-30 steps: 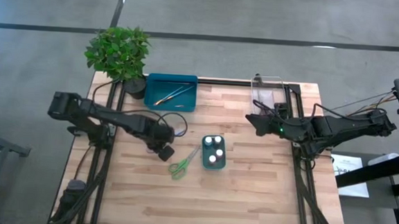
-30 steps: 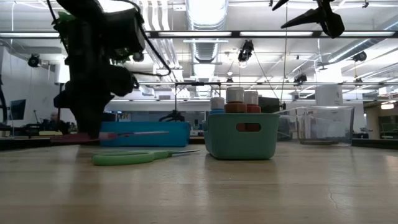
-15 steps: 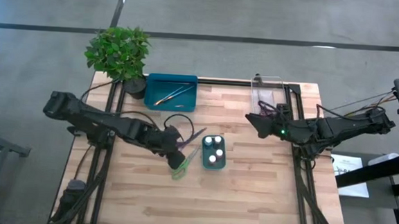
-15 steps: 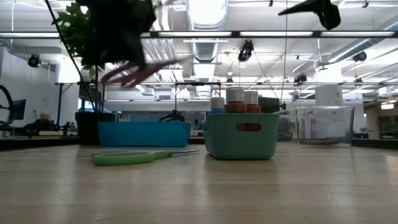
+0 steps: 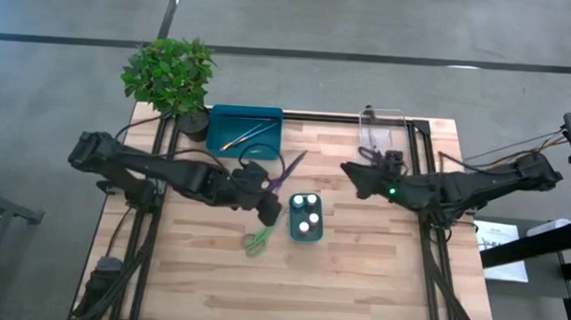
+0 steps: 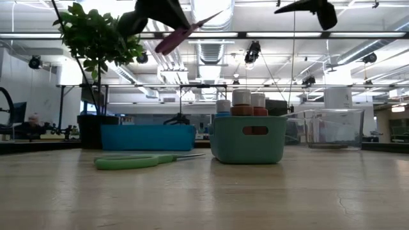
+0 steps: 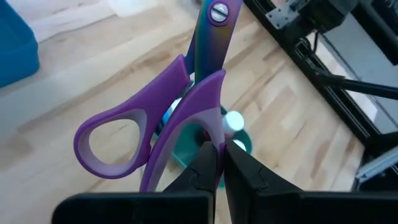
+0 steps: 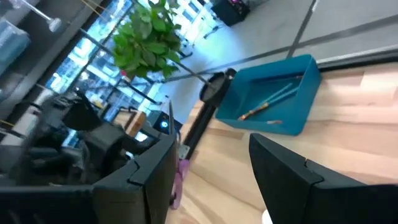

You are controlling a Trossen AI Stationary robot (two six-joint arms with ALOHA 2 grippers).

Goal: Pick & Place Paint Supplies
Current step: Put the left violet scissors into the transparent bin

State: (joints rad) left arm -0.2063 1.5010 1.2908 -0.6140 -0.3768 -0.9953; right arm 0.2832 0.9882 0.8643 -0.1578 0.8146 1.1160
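My left claw (image 7: 219, 163) was clamped on the purple scissors (image 7: 163, 106), held above the table, blades pointing toward the far edge. The blue tray (image 5: 245, 131), with brushes (image 5: 244, 135) in it, lay just beyond. The teal bin (image 5: 306, 219) beside me held white-capped pots (image 5: 305, 210). Green scissors (image 5: 257, 238) lay on the table. My right claw (image 5: 356, 180) hung with fingers apart, empty.

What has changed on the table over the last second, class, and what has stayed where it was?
The left gripper, shut on the purple scissors, has lifted them off the table and swung toward the small teal tub holding the pots. The right gripper drifted slightly left, empty and open. The green scissors, the teal tray with brushes, the clear bin and the plant stayed put.
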